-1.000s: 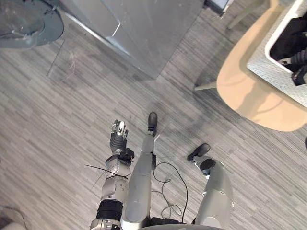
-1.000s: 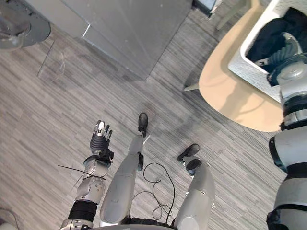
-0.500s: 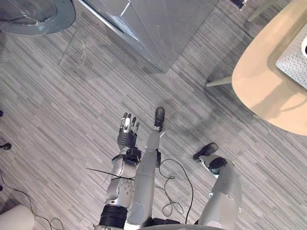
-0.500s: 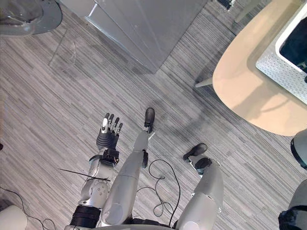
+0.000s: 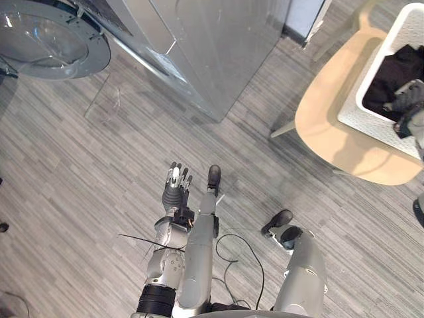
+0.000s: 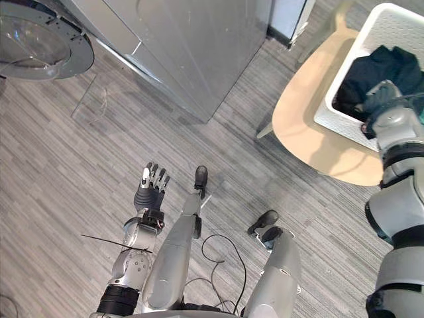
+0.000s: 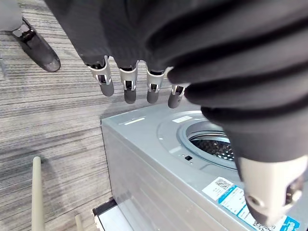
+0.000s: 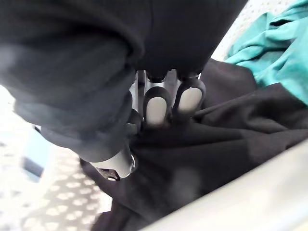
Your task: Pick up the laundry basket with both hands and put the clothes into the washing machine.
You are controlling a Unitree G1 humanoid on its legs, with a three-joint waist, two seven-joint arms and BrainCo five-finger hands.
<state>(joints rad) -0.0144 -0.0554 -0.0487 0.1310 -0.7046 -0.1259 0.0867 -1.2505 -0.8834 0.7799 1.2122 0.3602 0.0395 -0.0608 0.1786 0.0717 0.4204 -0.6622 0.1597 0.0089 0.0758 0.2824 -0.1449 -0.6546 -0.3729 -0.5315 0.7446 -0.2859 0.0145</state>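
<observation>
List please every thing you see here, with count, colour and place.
Washer: one, silver-grey, ahead of the robot.
Door: one, round, clear glass, open, left of the washer.
Chair: one, light wood, to the right.
Basket: one, white, on the chair.
Black cloth: one, in the basket.
Teal cloth: one, in the basket beside the black one.
Floor: grey, striped.
Left hand: open, over the floor.
Right hand: in the basket, on the black cloth.

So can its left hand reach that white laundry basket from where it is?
Probably not: the left hand hangs open over the floor, well apart from the basket on the wooden surface, where the right hand reaches in.
</observation>
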